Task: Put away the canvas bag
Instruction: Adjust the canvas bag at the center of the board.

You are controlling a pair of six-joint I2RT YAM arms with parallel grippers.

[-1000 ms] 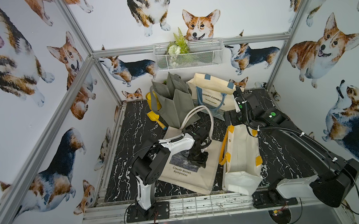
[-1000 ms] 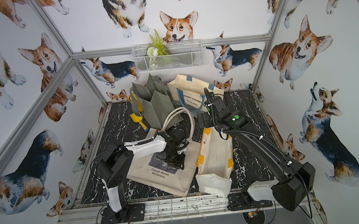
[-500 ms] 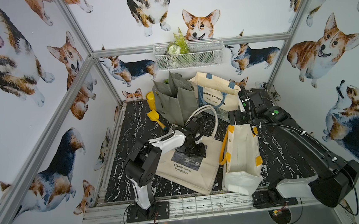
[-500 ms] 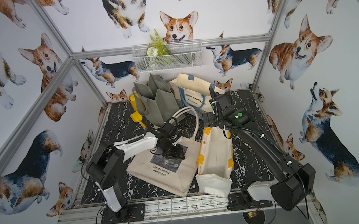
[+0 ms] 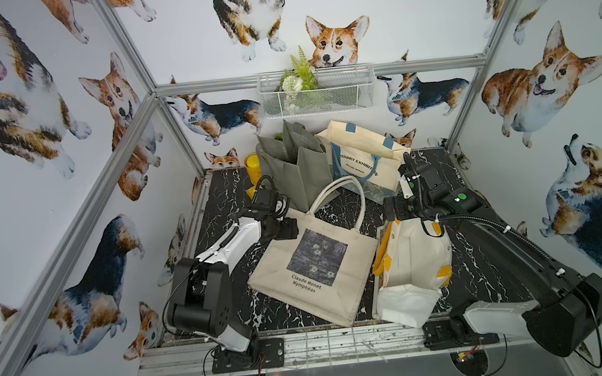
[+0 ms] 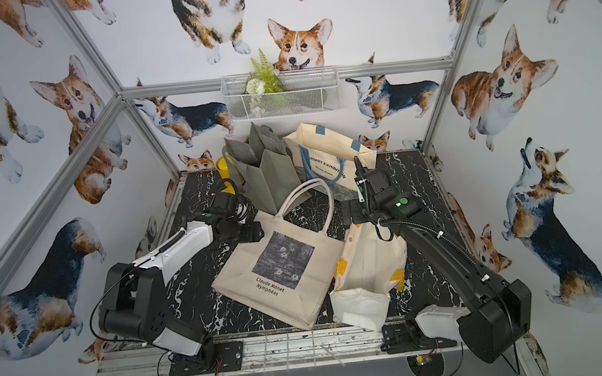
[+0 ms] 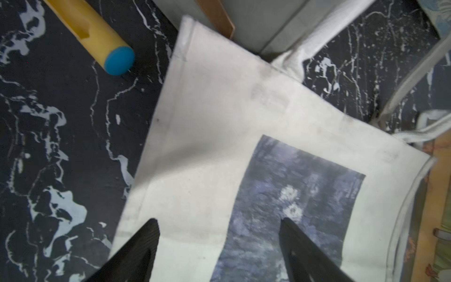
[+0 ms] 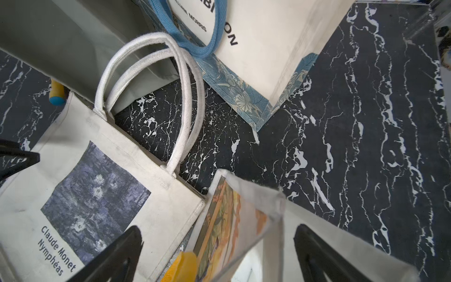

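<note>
Canvas bag [image 5: 316, 264], Monet print up, flat on the table [image 5: 215, 195] between the two arms, handles [image 5: 362, 202] looped toward the standing grey bag [image 5: 298, 167]. Left end effector [image 7: 218, 222] spread wide over the mouth-hem corner on its own side, pinching nothing. Right end effector [image 8: 218, 230] spread wide as well, straddling the rim of the white bag with yellow handles [image 5: 411, 257], not closed on it.

Looks like a pause between grips: bag laid out, not yet stowed. Probably calls next for a fresh hold on the hem or the handles, jaws lowered onto one cloth edge only.

Tight on the right: side hem against the white bag. Crowded at the back by the grey bag and the cream blue-handled bag [image 5: 359, 155]. Yellow cylinder [image 7: 97, 36] just beside the corner. Bare table mainly on the left arm's side.
</note>
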